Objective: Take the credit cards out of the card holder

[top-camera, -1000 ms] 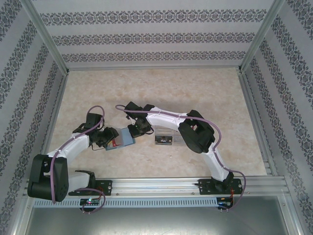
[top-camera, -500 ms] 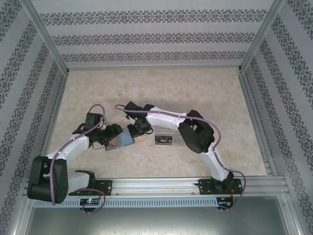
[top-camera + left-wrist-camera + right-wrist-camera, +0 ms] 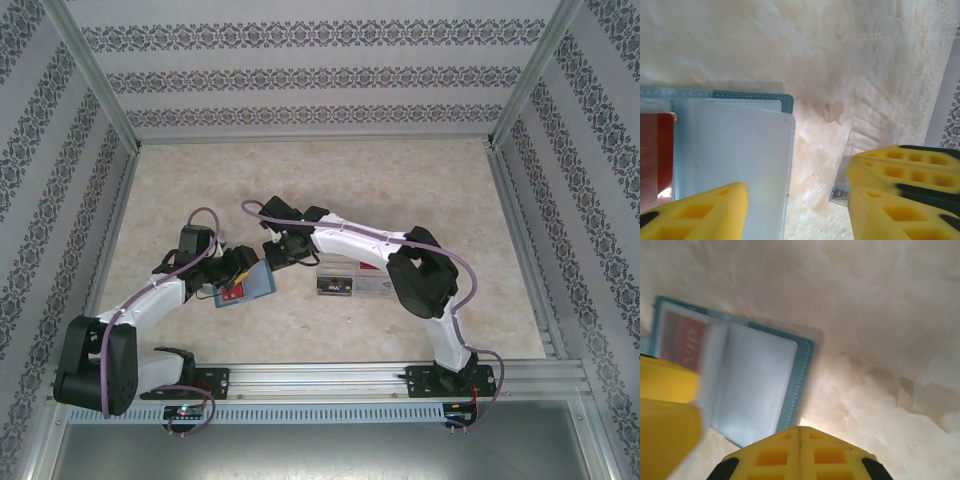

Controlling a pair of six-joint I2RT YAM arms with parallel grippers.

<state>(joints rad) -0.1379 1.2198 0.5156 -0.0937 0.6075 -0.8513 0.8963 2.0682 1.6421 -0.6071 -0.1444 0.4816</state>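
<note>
I see a beige marbled table [image 3: 400,180]. An open teal card holder [image 3: 262,283] lies near-left of centre, with a clear plastic box [image 3: 345,283] just to its right.

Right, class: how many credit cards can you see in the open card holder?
1. A red card sits in the left half of the open card holder, beside its pale leaf. Others may be hidden under that leaf.

Far tabletop [image 3: 330,178] open, clear box [image 3: 348,278] right of card holder [image 3: 250,286], patterned walls [image 3: 50,150] at sides
</note>
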